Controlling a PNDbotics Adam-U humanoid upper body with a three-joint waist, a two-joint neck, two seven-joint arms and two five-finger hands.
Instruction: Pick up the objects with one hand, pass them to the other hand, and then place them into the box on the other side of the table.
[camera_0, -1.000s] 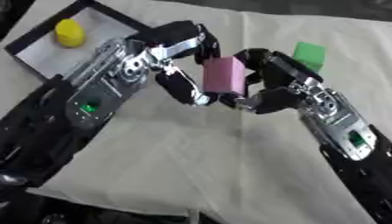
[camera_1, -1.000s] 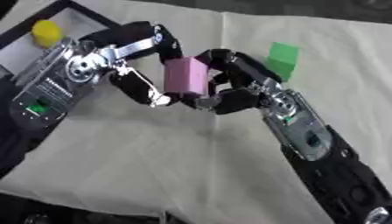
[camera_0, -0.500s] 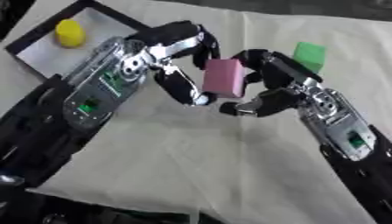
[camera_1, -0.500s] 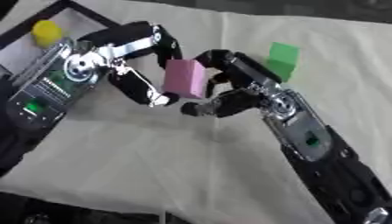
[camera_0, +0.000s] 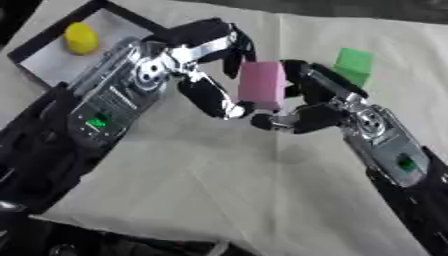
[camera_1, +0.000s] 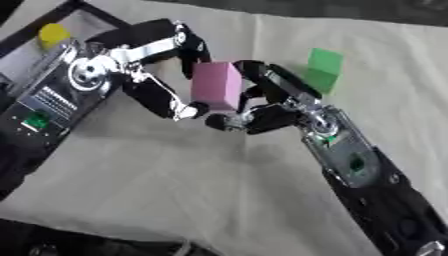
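A pink block (camera_0: 262, 90) hangs in the air above the middle of the table, between my two hands. My left hand (camera_0: 208, 96) has its fingers curled over the block's top and left face, with the thumb under its lower left corner. My right hand (camera_0: 317, 116) is on the block's right side. Its fingers lie along that face, and its thumb (camera_0: 269, 121) is spread away below the block, not touching it. A green block (camera_0: 353, 62) stands on the cloth behind the right hand.
A black-rimmed box (camera_0: 37, 61) with a pale floor sits at the far left, and a yellow object (camera_0: 80, 37) lies inside it. A beige cloth (camera_0: 227, 180) covers the table, bare in front of both hands.
My right thumb has dropped away from the underside of the pink block, opening that hand. The left hand has kept hold of the block, which has barely shifted.
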